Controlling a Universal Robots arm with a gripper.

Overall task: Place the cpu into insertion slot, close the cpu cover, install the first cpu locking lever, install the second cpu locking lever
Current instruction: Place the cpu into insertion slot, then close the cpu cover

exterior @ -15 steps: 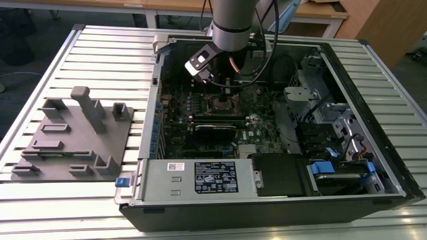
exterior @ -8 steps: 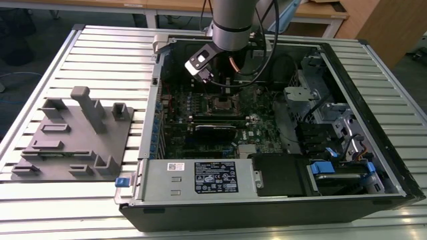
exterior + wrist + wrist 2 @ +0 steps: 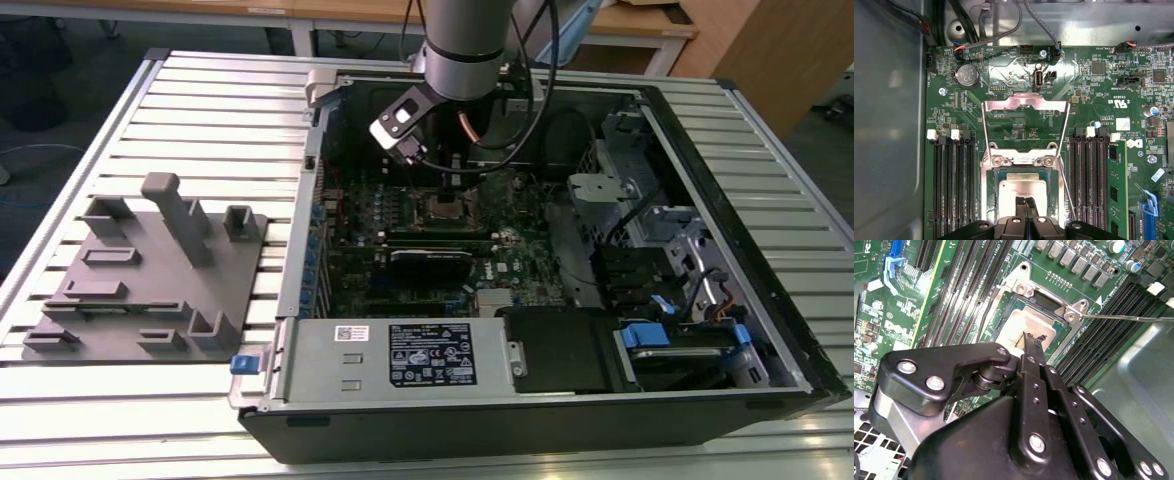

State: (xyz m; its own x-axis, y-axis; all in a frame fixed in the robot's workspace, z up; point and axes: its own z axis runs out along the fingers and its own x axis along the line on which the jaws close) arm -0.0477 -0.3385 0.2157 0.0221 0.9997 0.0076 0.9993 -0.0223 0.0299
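Finds an open computer case (image 3: 534, 435) flat on a slatted metal table (image 3: 160, 90), grey fixture (image 3: 147, 290) at the exterior view's left, wooden desks (image 3: 641, 20) behind. Inside, the cpu (image 3: 1021, 190) seated in the insertion slot (image 3: 988, 200), cpu cover (image 3: 1024, 102) swung back, gripper (image 3: 1026, 201) fingers together, tips on the chip

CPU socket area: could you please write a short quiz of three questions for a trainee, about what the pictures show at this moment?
1. True or false: the cpu lies flat in the insertion slot.
2. In the first wrist view, the fingers at the cpu are: A) wide open; B) shut together; C) clamped on a memory stick.
3. In the exterior view, what stands at the exterior view's left of the computer case?
Key: 1 true; 2 B; 3 a grey fixture with upright posts.
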